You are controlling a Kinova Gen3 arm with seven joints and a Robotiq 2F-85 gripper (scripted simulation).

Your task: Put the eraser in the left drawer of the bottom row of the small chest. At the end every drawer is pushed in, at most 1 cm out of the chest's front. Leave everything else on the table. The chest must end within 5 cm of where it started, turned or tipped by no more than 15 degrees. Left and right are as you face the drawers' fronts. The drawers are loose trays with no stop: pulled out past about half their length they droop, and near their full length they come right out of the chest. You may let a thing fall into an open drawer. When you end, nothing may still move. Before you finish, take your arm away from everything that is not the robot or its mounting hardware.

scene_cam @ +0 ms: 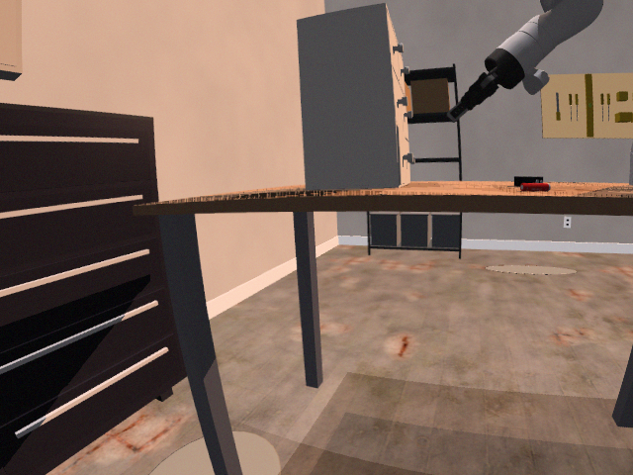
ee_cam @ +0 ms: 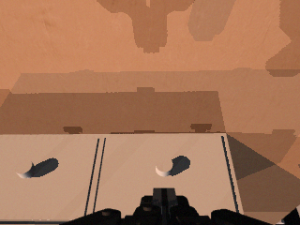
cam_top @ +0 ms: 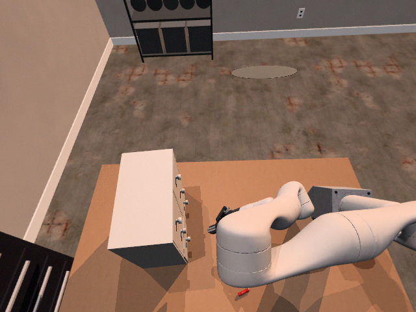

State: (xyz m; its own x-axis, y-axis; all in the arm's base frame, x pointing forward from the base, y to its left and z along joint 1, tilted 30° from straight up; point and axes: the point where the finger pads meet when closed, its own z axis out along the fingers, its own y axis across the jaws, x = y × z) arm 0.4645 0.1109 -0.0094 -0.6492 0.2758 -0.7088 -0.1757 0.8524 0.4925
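Eraser: position cannot be told. Chest (cam_top: 142, 197) (scene_cam: 350, 102) (ee_cam: 141, 187) upright on tabletop (cam_top: 268, 173) (scene_cam: 408, 203) (ee_cam: 70, 37); visible drawers look pushed in. Gripper (cam_top: 212, 229) (scene_cam: 454, 115) (ee_cam: 163, 202), fingertips together, nothing held, is apart from chest's front. Red cylinder (cam_top: 243, 291) (scene_cam: 534, 187) lies forward of chest, past its left end; dark block (scene_cam: 520, 179) also forward of chest.

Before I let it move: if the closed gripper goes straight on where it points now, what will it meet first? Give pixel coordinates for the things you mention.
Probably the bottom-left drawer's front (cam_top: 183, 249) (scene_cam: 404, 176) (ee_cam: 128, 155) or its knob (cam_top: 188, 238) (scene_cam: 408, 158) (ee_cam: 164, 168); the gripper (cam_top: 211, 229) (scene_cam: 452, 116) (ee_cam: 163, 202) slants down there, though depth is unclear.
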